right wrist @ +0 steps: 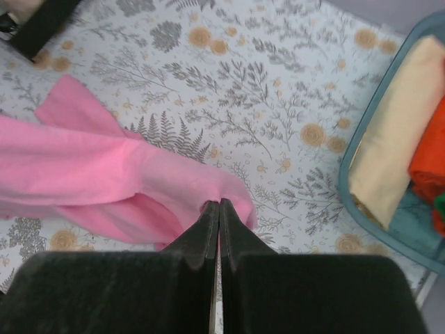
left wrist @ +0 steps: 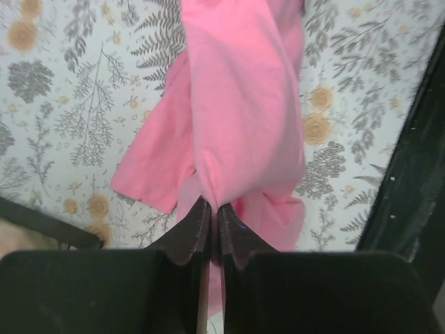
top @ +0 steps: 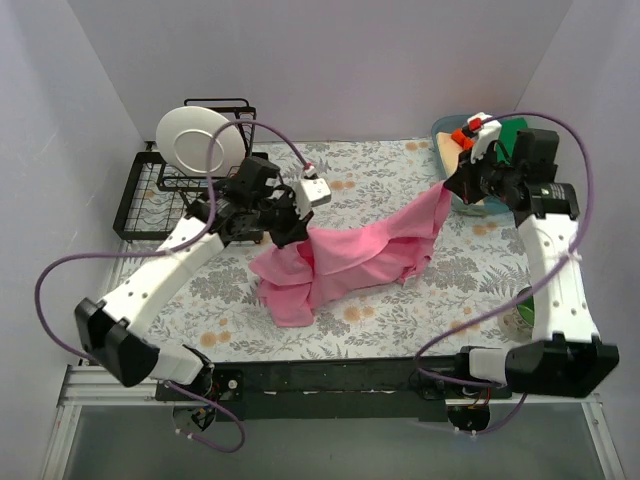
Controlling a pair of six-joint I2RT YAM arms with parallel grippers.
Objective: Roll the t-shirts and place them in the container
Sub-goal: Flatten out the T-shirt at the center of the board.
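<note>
Lilac-white walls (top: pixel 330 60), leaf-print table cover (top: pixel 400 170), pink t-shirt (top: pixel 350 255) pinched by left and right jaws

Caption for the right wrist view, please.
Right hand shut on the pink t-shirt; teal basket of folded shirts nearby.

Item one: t-shirt (top: pixel 350 255) on the table (top: pixel 400 320), centre, which I see stretched from my left gripper (top: pixel 290 228) near the middle to my right gripper (top: pixel 450 185) at 2 o'clock. Item two: dish rack (top: pixel 150 195) at 10 o'clock, plate (top: pixel 192 138) standing in it. Item three: tub (right wrist: pixel 348 167) at 1 o'clock, behind the right gripper, folded shirts (right wrist: pixel 393 139) inside, side by side.
</note>
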